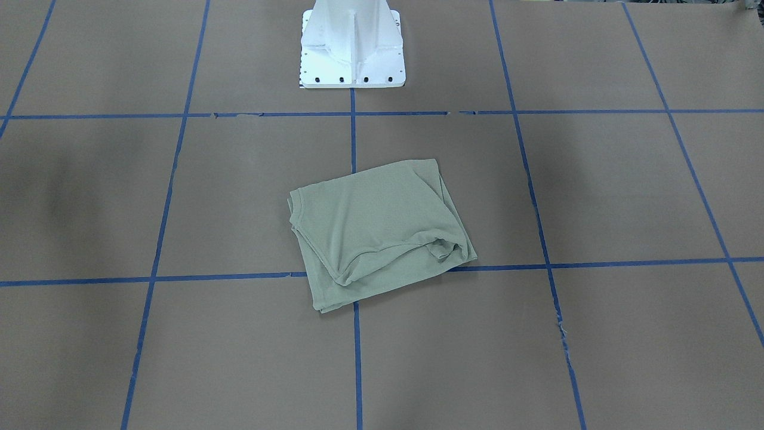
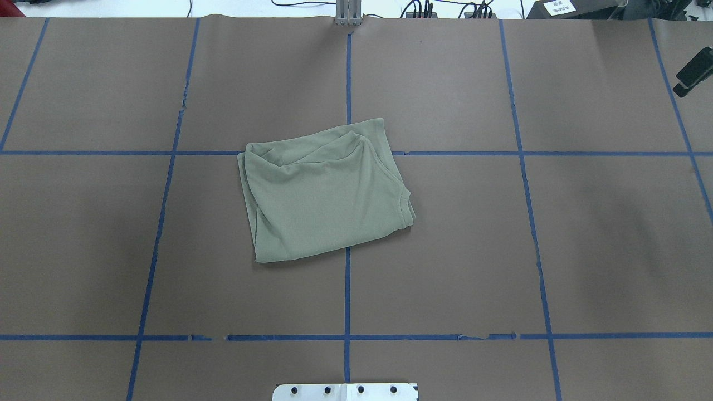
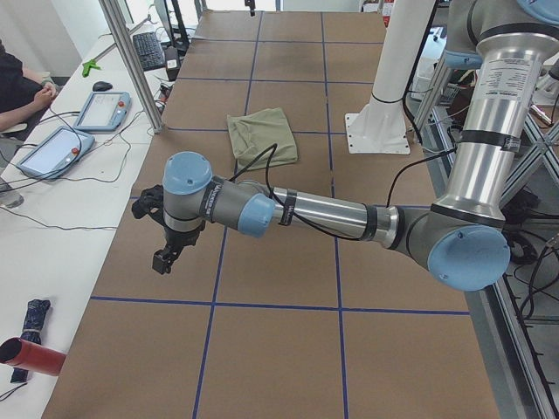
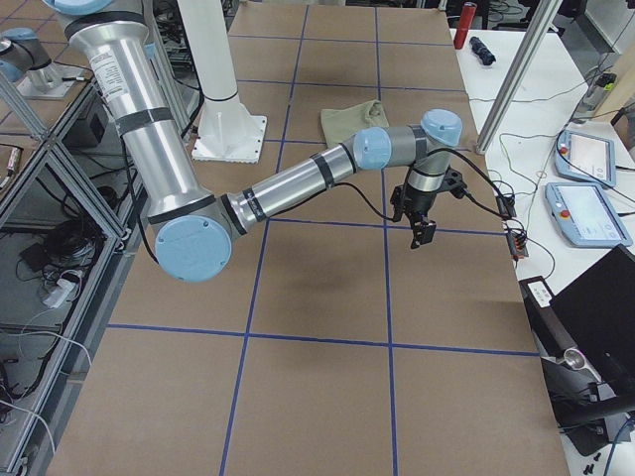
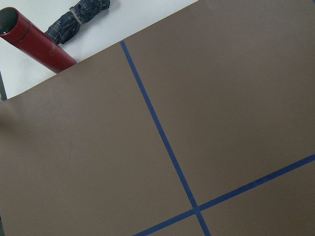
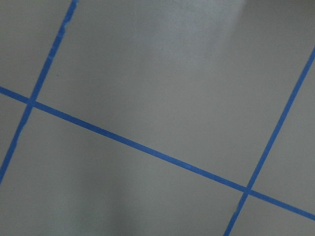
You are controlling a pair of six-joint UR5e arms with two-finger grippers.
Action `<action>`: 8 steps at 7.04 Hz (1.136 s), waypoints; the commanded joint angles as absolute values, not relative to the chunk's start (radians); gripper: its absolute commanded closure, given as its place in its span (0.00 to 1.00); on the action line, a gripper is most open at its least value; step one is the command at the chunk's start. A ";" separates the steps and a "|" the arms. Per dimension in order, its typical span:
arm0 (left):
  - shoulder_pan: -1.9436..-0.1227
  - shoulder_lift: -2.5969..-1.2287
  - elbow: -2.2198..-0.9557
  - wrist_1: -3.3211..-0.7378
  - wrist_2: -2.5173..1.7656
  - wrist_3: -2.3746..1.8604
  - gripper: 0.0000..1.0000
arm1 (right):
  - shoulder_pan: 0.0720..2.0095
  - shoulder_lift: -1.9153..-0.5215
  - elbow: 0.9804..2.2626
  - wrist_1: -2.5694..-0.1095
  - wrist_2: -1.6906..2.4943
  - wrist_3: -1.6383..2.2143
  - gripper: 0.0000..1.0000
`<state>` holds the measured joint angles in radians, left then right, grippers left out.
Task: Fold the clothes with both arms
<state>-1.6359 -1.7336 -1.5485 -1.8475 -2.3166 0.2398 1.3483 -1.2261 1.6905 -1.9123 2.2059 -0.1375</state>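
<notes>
Shirt (image 2: 323, 195) lies folded into a rough rectangle at the centre of the table (image 2: 501, 250), over the mid tape line (image 2: 347, 301) and in front of the white pedestal (image 1: 352, 48). Nothing touches it. Folded edges and a loose tuck face the operators' side. No neck label or chest logo shows; fabric is plain sage green.

L arm (image 3: 332, 214) reaches out high toward the table's left end, with the L gripper (image 3: 164, 260) pointing down above brown paper, well apart from the shirt. R arm (image 4: 298, 183) does likewise at the right end, R gripper (image 4: 424, 236) hanging over a tape line. Both are seen only from the side cams, with the jaws open.

Writing: sticker on the L arm's upright tube (image 3: 502, 83) and the white label (image 2: 560, 6) past the far edge are too small to read.

L wrist cam shows a red tube (image 5: 34, 42) and a dark plaid bundle (image 5: 78, 17) on white desk beside the paper.
</notes>
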 commanded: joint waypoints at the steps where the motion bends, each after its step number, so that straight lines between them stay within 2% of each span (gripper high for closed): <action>1: -1.657 -1.614 -1.487 -2.055 -2.327 0.238 0.00 | 1.371 -1.328 1.684 -1.832 2.209 -0.107 0.00; 3: -1.658 -1.618 -1.476 -1.986 -2.277 0.232 0.00 | 1.410 -1.431 1.684 -1.795 2.265 -0.103 0.00; 6: -1.597 -1.654 -1.603 -1.529 -2.188 0.232 0.00 | 1.466 -1.508 1.683 -1.769 2.304 -0.104 0.00; 7: -1.573 -1.651 -1.670 -1.415 -2.198 0.230 0.00 | 1.485 -1.528 1.681 -1.769 2.330 -0.104 0.00; 8: -1.572 -1.626 -1.675 -1.411 -2.218 0.229 0.00 | 1.505 -1.552 1.683 -1.769 2.376 -0.106 0.00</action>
